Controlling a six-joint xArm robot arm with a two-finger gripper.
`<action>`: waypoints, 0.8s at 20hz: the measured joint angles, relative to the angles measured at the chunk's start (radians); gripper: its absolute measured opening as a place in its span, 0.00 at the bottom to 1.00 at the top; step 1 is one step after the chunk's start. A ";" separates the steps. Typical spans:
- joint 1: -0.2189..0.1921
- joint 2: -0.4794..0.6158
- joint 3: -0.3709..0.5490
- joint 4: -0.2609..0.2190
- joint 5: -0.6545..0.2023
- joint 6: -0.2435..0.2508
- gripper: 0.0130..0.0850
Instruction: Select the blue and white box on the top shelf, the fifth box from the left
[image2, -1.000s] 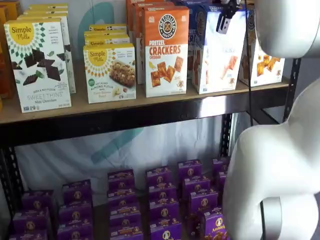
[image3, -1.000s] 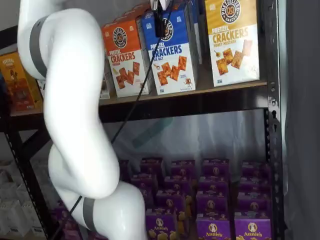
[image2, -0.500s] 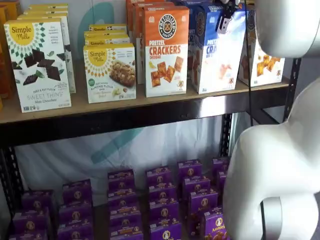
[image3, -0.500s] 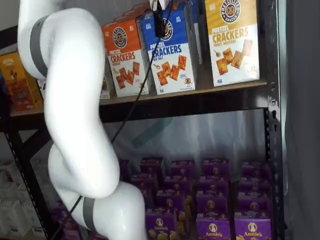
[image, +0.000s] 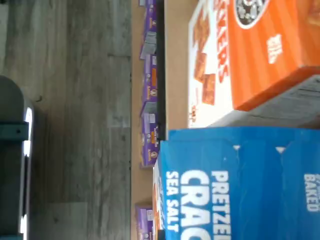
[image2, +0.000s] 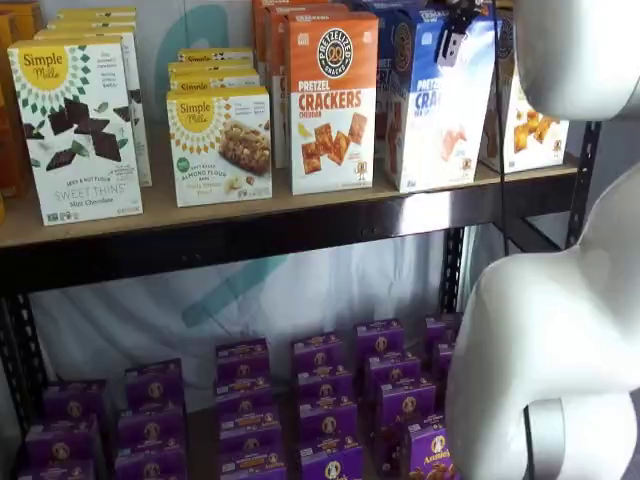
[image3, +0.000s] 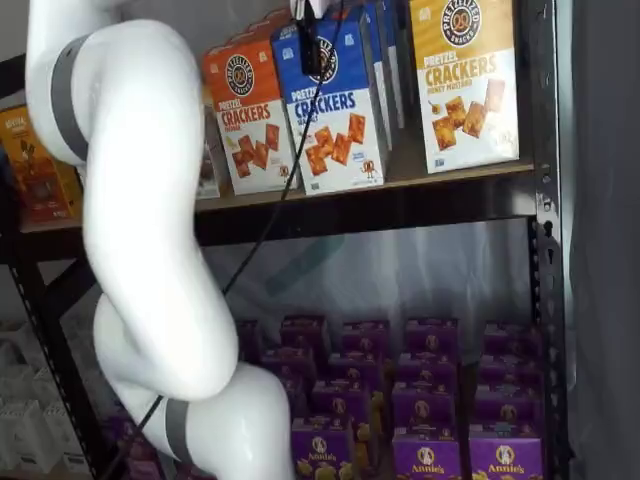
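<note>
The blue and white box (image2: 440, 110) (image3: 335, 115) stands on the top shelf (image2: 250, 235) (image3: 400, 205), tilted forward out of its row. Its blue top with "PRETZEL CRACKERS SEA SALT" lettering fills much of the wrist view (image: 240, 185). My gripper (image2: 452, 42) (image3: 310, 55) comes down from above in both shelf views, black fingers over the box's upper front, shut on the blue and white box. Only one finger shows plainly; the other is hidden behind the carton.
An orange-topped Pretzel Crackers carton (image2: 333, 100) (image3: 245, 110) (image: 250, 55) stands right beside it, a yellow-topped carton (image3: 465, 80) on the other side. Simple Mills boxes (image2: 75, 125) fill the shelf's left. Purple Annie's boxes (image2: 320, 400) lie below. The white arm (image3: 140, 220) and its cable hang in front.
The fingers have closed on the blue and white box. The box has tipped and slid forward toward the shelf's front edge, away from the cartons behind it.
</note>
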 joint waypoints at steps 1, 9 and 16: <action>0.000 -0.009 0.004 -0.003 0.011 0.000 0.56; -0.015 -0.111 0.100 0.000 0.065 -0.010 0.56; -0.047 -0.194 0.190 -0.007 0.088 -0.044 0.56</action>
